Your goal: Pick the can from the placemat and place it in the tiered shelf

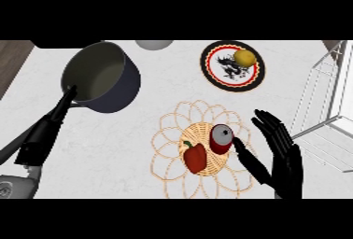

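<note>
Red can (221, 138) upright on the woven placemat (172, 135), just right of a red pepper (195, 158). Right hand (284, 161) spread wide just right of the can, thumb near its side, holding nothing. White wire shelf (329, 107) at far right. Dark pot (103, 77) at left, plate (233, 65) with a lemon (244, 57) beyond. Left hand at the pot's handle.

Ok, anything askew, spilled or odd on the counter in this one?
Nothing stands out. The can stands upright on the placemat beside a red pepper, the pot sits upright, and the right hand is open next to the can.
</note>
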`<state>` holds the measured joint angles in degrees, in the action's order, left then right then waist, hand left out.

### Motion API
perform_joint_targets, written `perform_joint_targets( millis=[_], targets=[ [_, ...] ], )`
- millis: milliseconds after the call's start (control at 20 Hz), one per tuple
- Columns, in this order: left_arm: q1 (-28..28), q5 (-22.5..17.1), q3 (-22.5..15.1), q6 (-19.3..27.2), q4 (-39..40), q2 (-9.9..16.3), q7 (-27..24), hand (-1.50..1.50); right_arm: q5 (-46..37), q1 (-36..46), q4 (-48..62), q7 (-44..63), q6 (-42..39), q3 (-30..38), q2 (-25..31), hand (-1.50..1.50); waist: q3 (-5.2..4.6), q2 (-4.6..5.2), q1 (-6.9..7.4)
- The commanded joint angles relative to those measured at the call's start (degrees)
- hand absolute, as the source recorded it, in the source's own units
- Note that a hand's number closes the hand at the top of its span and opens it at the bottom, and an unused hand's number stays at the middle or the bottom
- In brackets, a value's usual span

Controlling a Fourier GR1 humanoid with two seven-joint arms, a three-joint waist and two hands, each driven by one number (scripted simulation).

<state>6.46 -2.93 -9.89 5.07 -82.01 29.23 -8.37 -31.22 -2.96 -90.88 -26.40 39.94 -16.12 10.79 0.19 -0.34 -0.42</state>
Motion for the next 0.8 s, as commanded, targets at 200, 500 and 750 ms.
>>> perform_joint_targets(
  millis=[200,500,750],
  targets=[
    [-1.1,1.4,-0.4,1.0,2.7,-1.9,0.1,0.00,-30.8,-10.1,-7.3,17.2,2.7,-3.1,-2.4,-1.50,-0.70,0.04,-1.62],
    [-3.1,0.4,0.8,-0.5,2.0,-0.2,-0.3,0.00,-52.3,-17.1,-8.4,29.8,-4.7,0.6,-7.4,-1.50,-0.85,0.09,-2.00],
    [-1.6,0.9,0.2,-0.7,1.6,-0.8,0.4,0.00,-66.0,-15.9,-15.1,45.3,-18.0,-7.2,-10.7,-1.50,-0.65,0.29,-1.15]
  ],
)
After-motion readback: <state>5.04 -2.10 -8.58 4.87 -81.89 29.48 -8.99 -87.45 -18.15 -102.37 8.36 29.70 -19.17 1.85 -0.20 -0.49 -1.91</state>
